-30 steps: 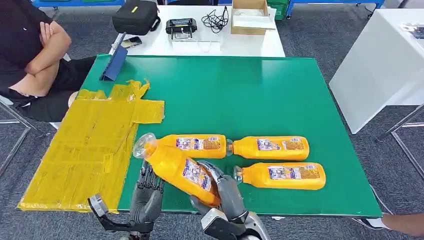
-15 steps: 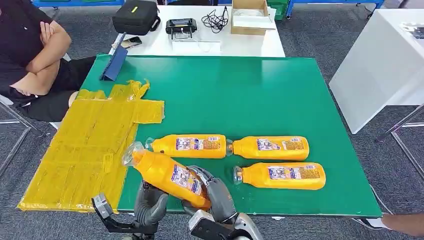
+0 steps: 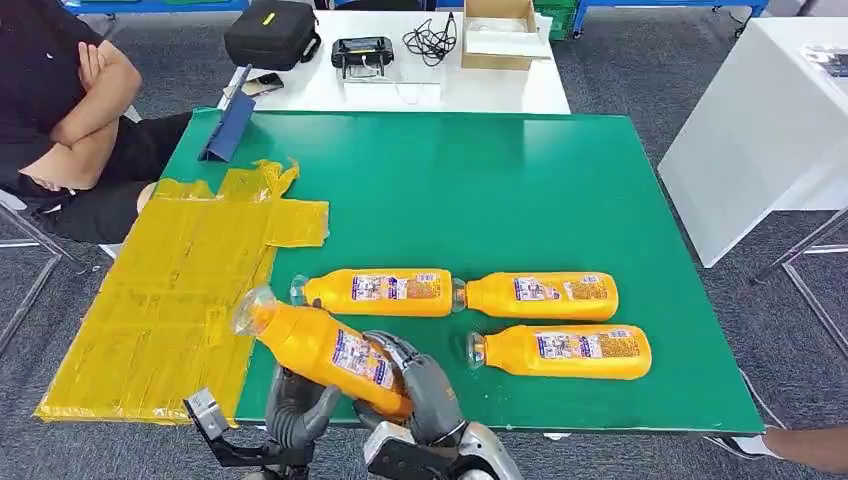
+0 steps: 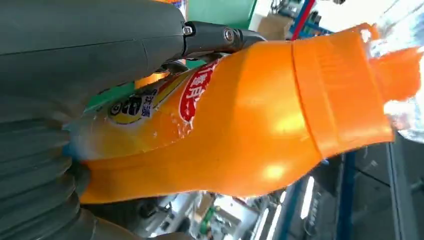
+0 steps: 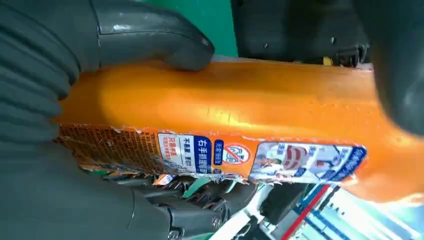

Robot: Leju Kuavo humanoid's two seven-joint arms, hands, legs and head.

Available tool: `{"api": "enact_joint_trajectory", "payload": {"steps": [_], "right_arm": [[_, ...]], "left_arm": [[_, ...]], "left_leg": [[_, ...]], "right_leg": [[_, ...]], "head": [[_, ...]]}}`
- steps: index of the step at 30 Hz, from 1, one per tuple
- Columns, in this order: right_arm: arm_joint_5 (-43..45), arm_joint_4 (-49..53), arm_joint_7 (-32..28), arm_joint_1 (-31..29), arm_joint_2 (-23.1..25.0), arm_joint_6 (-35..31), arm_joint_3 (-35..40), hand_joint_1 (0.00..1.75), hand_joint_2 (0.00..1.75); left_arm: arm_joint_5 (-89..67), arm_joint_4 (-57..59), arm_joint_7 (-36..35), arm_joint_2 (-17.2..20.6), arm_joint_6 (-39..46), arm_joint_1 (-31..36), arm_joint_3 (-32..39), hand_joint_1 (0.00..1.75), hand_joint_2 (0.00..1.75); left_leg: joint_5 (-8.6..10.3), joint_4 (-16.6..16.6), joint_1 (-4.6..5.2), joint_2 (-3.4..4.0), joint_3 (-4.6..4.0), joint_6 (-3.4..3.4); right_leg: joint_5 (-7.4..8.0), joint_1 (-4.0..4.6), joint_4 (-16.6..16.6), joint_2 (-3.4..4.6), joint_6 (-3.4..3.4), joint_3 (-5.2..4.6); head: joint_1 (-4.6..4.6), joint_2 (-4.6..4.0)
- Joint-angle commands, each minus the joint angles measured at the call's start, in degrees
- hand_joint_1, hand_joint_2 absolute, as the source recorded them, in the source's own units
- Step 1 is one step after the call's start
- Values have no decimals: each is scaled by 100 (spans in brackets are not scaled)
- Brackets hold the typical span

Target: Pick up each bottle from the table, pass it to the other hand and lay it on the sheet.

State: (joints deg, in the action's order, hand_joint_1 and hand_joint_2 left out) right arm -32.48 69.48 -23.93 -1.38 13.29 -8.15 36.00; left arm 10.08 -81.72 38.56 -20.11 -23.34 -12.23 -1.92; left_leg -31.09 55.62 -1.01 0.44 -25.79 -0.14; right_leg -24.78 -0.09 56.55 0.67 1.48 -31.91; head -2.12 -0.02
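Handover stage of the bottle transfer. The right robot hand [image 3: 420, 385] gripped the base end of the raised orange bottle [image 3: 325, 345], thumb across its side in the right wrist view. The left robot hand [image 3: 297, 408] sat beneath the bottle's body, cradling it with open fingers in the left wrist view, so both hands appeared to hold it, presumably to keep it supported during the exchange. The bottle was tilted, its clear cap toward the yellow sheet [image 3: 170, 300], its destination. Three bottles [image 3: 545, 322] lay flat on the green tabletop [image 3: 480, 190], awaiting their turn.
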Motion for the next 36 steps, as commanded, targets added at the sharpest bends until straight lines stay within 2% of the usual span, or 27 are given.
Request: {"api": "enact_joint_trajectory", "payload": {"steps": [1, 12, 13, 14, 36], "right_arm": [[-14, -544, 43, -214, 23, 1, 398, 175, 175], [5, -810, 64, -313, 106, 14, 457, 175, 175], [7, -808, 66, -311, 102, 11, 456, 175, 175], [7, -807, 67, -309, 96, 11, 455, 175, 175], [7, -806, 53, -215, 52, -83, 359, 175, 175]], "left_arm": [[-40, -38, 2, 11, 66, 67, -180, 0, 175], [-116, 87, 23, 47, 221, 136, -260, 0, 175], [-123, 77, 26, 46, 227, 135, -272, 93, 175], [-127, 74, 27, 38, 230, 137, -283, 175, 175], [-105, 229, 144, 55, 67, 151, -292, 175, 175]], "left_leg": [[1, -8, -1, -3, 6, 4], [4, -13, 1, -9, 10, 6], [2, -10, 2, -7, 9, 4], [2, -6, 1, -6, 5, 3], [4, -13, 3, -14, 15, 6]], "right_leg": [[1, 2, -8, -4, 0, 6], [2, 0, -12, -11, 0, 11], [0, -1, -7, -9, 0, 9], [0, -1, -4, -7, 0, 5], [-1, -1, -12, -15, 1, 15]], "head": [[0, 0], [2, 0], [2, 0], [0, 0], [0, 0]]}}
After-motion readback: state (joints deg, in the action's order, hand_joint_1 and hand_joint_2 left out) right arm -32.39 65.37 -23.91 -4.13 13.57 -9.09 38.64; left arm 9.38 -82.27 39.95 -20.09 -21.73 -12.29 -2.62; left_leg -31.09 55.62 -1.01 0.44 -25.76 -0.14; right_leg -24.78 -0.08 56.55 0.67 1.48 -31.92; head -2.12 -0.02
